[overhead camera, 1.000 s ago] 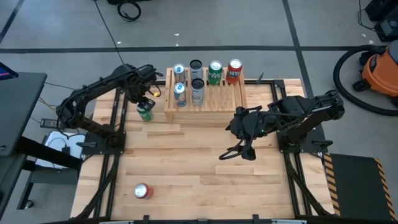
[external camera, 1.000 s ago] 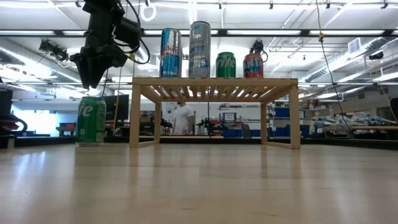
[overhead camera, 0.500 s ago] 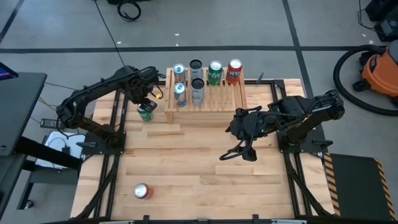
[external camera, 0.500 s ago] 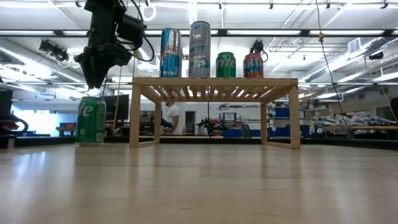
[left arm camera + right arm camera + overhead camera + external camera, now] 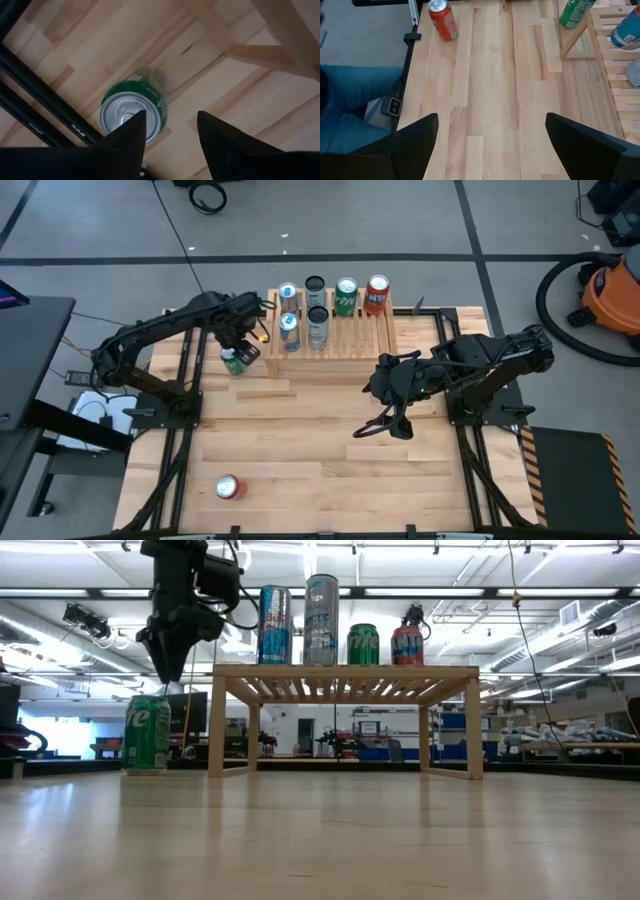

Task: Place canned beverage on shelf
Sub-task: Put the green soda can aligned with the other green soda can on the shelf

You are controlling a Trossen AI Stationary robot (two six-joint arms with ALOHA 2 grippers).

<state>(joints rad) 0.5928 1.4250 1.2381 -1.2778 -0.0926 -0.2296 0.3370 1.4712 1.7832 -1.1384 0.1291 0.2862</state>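
My left end effector (image 5: 172, 668) hovering right above green can (image 5: 234, 361), fingers spread, not touching it. Can upright on desk (image 5: 320, 440), just beside shelf (image 5: 330, 332) at its 9 o'clock. Shelf holding six cans. Right end effector (image 5: 385, 427) parked mid-desk, fingers spread. Red can (image 5: 229, 487) at desk's 7 o'clock.

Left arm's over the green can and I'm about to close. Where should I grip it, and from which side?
Grip the green can around its upper side wall, coming straight down. It stands upright beside the shelf, and the open left end effector hangs above it, off-centre, so recentre first.
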